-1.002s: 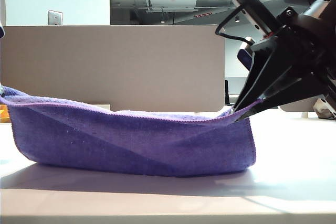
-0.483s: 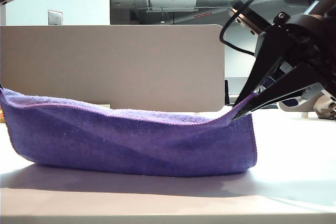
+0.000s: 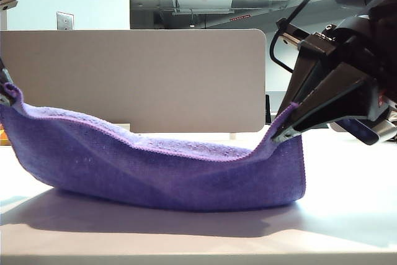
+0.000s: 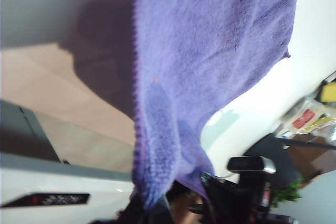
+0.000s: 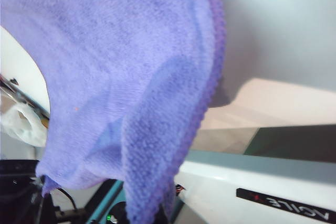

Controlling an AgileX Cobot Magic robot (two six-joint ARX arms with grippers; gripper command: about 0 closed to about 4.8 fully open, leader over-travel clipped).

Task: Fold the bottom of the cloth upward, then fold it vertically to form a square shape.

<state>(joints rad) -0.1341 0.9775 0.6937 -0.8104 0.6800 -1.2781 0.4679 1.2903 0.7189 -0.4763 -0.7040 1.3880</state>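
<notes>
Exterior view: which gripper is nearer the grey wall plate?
Left. The left gripper is below the wall plate; the right gripper is far across. Both clamp the purple fuzzy cloth.

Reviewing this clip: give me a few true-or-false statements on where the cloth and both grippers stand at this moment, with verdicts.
1. The right gripper is shut on a corner of the cloth. True.
2. The cloth lies flat on the table. False: its ends are lifted and its middle sags.
3. The left gripper is shut on the cloth's other end. True.
4. The cloth is green. False: it is purple.
</notes>
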